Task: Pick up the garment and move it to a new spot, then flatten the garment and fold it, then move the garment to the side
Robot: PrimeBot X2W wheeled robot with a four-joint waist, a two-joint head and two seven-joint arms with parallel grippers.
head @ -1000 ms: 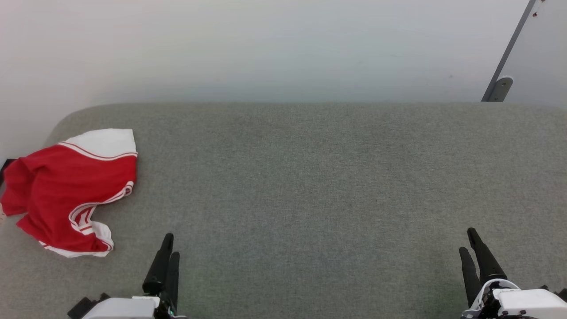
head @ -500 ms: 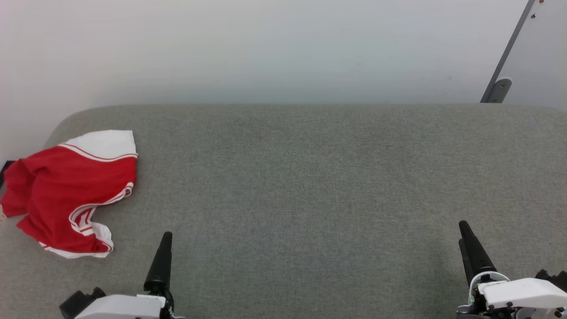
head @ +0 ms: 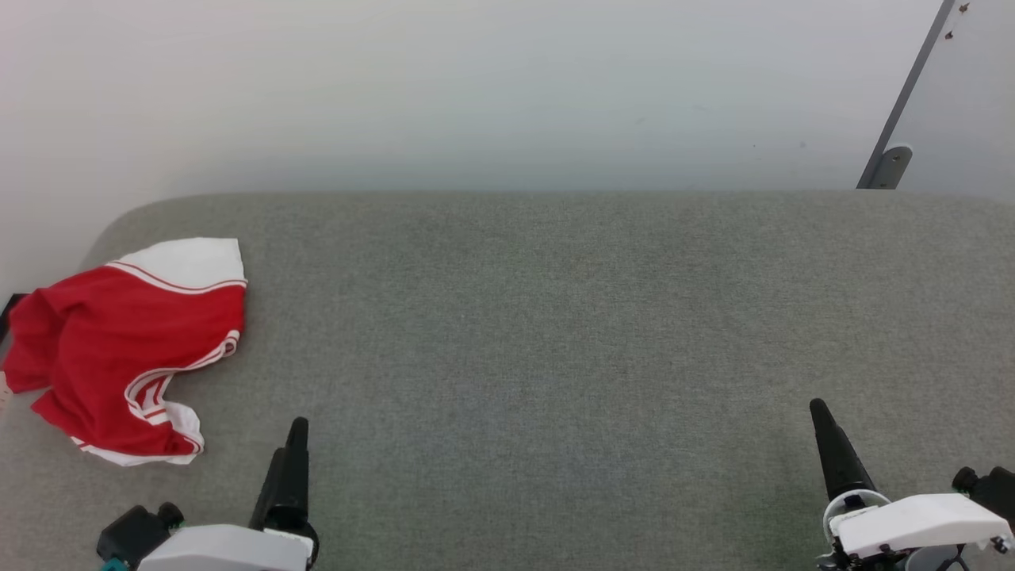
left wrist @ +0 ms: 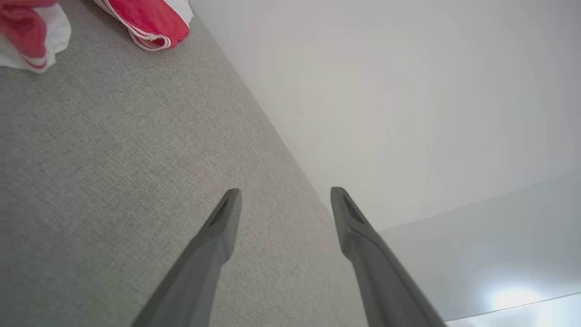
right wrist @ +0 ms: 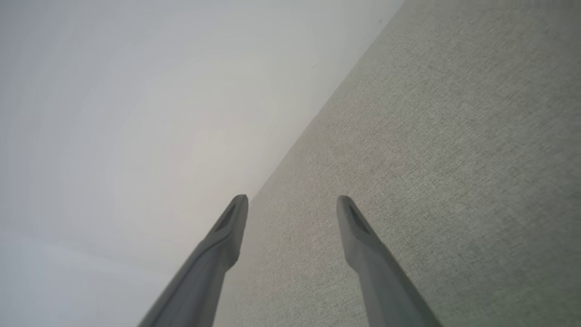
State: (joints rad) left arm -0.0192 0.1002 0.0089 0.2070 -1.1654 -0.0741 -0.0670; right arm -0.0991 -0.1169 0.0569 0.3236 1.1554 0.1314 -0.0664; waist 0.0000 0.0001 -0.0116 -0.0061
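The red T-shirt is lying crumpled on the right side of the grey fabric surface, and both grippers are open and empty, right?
No: the red T-shirt lies crumpled on the left side of the grey fabric surface, as the head view shows. The left gripper and right gripper are indeed open and empty.

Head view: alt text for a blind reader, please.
A crumpled red garment with white sleeve ends lies at the left end of a grey fabric surface. The left gripper and right gripper rise from the bottom edge, both clear of it.

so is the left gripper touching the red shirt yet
Apart. The head view shows bare grey surface between the left gripper and the garment.
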